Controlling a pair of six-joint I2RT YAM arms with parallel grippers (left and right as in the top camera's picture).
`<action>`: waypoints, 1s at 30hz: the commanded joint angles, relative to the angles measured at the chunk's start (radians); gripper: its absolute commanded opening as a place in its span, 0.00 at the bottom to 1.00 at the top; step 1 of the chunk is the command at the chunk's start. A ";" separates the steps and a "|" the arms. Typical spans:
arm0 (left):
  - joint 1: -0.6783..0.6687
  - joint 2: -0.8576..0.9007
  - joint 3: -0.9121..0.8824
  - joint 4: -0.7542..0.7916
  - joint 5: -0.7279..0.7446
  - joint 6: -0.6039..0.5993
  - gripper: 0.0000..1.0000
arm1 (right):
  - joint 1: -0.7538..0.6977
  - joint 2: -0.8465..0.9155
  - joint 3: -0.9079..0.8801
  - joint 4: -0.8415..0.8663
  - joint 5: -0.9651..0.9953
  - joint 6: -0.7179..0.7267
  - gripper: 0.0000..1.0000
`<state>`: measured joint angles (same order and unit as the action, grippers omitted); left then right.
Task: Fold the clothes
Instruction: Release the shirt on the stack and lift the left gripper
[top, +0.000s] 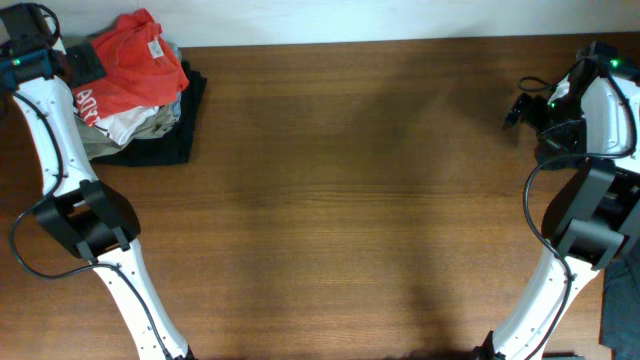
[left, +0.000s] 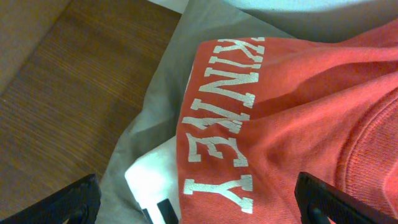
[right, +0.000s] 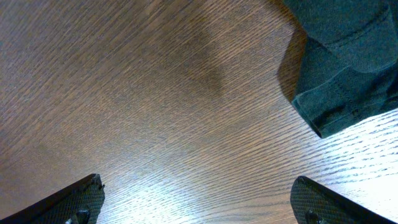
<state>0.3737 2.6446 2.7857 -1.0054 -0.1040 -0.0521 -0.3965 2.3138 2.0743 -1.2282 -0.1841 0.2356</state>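
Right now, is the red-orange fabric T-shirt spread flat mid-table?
No, the red-orange fabric T-shirt sits crumpled at a corner of the wooden table.

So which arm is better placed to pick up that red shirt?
Left. The left gripper, open, sits right over the red shirt; the right gripper is far across the table, above wood.

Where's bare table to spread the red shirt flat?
Bare wood runs across the middle of the table, from the clothes pile in the far-left corner to the right pincer. Crowded only at that corner, where the left pincer hangs over the red shirt. A dark cloth lies near the right pincer.
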 joint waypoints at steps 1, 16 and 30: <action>-0.005 -0.030 0.002 0.000 -0.005 -0.057 0.99 | 0.003 -0.032 0.018 -0.001 0.005 0.006 0.99; -0.024 0.022 -0.117 0.024 0.053 -0.056 0.01 | 0.003 -0.032 0.018 -0.001 0.005 0.006 0.99; -0.073 -0.346 -0.072 -0.162 0.156 -0.056 0.39 | 0.003 -0.032 0.018 -0.001 0.005 0.006 0.99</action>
<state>0.3370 2.5248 2.6705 -1.1061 -0.0360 -0.1062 -0.3965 2.3138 2.0743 -1.2282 -0.1841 0.2356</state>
